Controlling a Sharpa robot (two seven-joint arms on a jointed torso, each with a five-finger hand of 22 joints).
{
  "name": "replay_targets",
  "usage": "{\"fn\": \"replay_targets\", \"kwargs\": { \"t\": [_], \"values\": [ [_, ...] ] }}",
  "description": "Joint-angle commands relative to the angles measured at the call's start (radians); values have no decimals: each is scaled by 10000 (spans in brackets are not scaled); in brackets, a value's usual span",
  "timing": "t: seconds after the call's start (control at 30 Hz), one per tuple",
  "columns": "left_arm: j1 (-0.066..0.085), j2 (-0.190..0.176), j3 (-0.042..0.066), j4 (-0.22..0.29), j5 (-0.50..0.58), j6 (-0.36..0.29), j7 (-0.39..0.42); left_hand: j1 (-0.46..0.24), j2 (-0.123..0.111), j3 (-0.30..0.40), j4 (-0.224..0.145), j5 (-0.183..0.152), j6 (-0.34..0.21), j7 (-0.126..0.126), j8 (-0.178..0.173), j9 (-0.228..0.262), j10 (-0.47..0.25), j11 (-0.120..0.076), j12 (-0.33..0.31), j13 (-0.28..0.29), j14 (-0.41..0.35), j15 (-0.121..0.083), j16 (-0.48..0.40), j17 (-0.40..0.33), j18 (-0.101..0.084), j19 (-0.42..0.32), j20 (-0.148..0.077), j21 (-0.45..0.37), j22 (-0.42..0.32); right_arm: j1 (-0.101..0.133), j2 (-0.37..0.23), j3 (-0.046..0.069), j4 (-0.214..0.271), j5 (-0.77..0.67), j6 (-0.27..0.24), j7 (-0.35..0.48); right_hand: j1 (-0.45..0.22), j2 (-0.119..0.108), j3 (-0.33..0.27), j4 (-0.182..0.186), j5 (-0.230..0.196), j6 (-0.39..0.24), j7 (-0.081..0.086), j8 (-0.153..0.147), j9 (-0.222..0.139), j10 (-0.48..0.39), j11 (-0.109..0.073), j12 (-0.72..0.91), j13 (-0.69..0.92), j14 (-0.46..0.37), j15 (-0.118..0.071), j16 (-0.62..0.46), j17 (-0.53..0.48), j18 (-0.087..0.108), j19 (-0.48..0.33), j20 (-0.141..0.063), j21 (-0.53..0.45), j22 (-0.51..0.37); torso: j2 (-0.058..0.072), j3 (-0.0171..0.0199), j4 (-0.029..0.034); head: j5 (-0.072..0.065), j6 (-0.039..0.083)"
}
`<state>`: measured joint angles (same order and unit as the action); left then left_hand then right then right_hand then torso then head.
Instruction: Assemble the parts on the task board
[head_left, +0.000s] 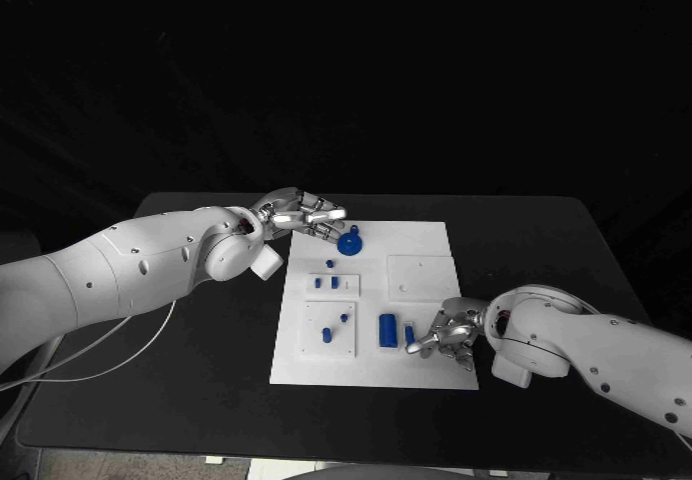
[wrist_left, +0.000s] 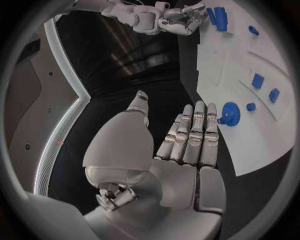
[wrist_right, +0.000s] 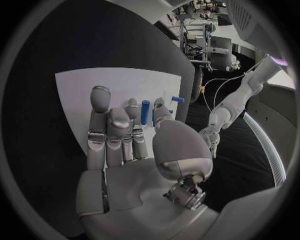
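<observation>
While the head view shows the left robot hand (head_left: 303, 217) hovering beside the gear (head_left: 351, 242) at the board's (head_left: 418, 240) far edge, pinch before lifting. Its wrist view shows fingers straight, nothing grasped. From the right wrist, the right robot hand (wrist_right: 122, 135) hangs closed over a cylinder (wrist_right: 145, 111); lower squarely.

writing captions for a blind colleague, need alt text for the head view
Two white robot arms reach over a white task board on a black table. The left hand hovers at the board's far left corner beside a blue gear; the right hand is at its near right edge by a blue cylinder. Smaller blue parts lie between.
</observation>
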<state>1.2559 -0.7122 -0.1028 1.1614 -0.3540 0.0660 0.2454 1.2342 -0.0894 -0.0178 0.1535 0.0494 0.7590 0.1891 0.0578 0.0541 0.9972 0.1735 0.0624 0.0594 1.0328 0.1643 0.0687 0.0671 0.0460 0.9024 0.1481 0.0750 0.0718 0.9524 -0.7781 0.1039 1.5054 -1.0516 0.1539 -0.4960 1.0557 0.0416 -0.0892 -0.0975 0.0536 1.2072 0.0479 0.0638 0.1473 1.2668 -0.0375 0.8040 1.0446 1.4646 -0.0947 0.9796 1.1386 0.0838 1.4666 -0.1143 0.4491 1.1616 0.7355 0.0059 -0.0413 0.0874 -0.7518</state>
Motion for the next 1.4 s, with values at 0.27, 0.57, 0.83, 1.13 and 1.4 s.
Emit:
{"fn": "replay_targets", "kwargs": {
  "t": [0.27, 0.57, 0.83, 1.13, 1.4],
  "values": [
    [-10, 5, 3, 15, -30, 159, 24, -5, 105, -16, -56, -20, 27, -6, 4, 13, -61, 21, -24, 4, 8, -4, -45, -6, -98, 9, -4, 1, 10, -75, -118, -1, 76, -64, 512, 232, 192, -489, 1450, -297, 750, -27, -5, -2, 1, -37, 16, 75, -38, 32, 10, 26, -44, -82, 353, -16, 30, 47, -2, 4, -3, -14, -2],
    [-16, 14, 0, 10, -34, 170, 15, -3, 115, -21, -87, -20, 15, -3, 4, 12, -65, 21, -24, 4, 2, -3, -46, -5, -98, 3, -2, 0, 10, -91, -110, 0, 48, -77, 372, 230, 70, -390, 1649, -191, 751, -5, -20, -2, -3, -36, 7, 122, -62, 25, 6, 61, -63, -77, 360, -17, 36, 60, 1, 4, 3, -22, -24],
    [-20, 23, -3, 8, -36, 181, 8, 6, 129, -17, -110, -19, 21, -4, 5, 12, -65, 22, -25, 4, 1, -2, -45, -4, -98, -4, 1, 0, 10, -93, -42, 2, -34, -86, 49, 121, -182, -91, 2068, -165, 320, 59, -62, -4, 21, -12, -20, 148, -82, 23, -12, 73, -86, -87, 373, -39, 45, 59, 0, -4, 7, -36, -76],
    [-23, 33, -7, 5, -80, 174, -31, 60, 229, -17, -248, -17, 31, -4, 8, 12, -65, 24, -24, 5, -16, 4, -47, -2, -91, -9, 7, 5, 12, -92, 97, 7, -154, -87, 107, -29, -502, -89, 2776, -246, 260, 70, -77, 0, 52, -14, -31, 166, -109, 16, -15, 90, -122, -100, 371, -39, 38, 29, 1, -5, 13, -45, -66],
    [-23, 39, -11, 12, -164, 189, -55, -25, 486, -213, -673, -16, 43, -4, 8, 12, -66, 26, -23, 5, -45, 14, -39, 7, -54, -27, 33, 20, 16, -91, 199, 8, -235, -97, 176, -120, -494, -141, 2913, -385, 358, 72, -82, -1, 55, -21, -33, 169, -116, 14, -13, 92, -134, -105, 364, -37, 42, 28, -3, -5, 11, -39, -41]
  ]
}}
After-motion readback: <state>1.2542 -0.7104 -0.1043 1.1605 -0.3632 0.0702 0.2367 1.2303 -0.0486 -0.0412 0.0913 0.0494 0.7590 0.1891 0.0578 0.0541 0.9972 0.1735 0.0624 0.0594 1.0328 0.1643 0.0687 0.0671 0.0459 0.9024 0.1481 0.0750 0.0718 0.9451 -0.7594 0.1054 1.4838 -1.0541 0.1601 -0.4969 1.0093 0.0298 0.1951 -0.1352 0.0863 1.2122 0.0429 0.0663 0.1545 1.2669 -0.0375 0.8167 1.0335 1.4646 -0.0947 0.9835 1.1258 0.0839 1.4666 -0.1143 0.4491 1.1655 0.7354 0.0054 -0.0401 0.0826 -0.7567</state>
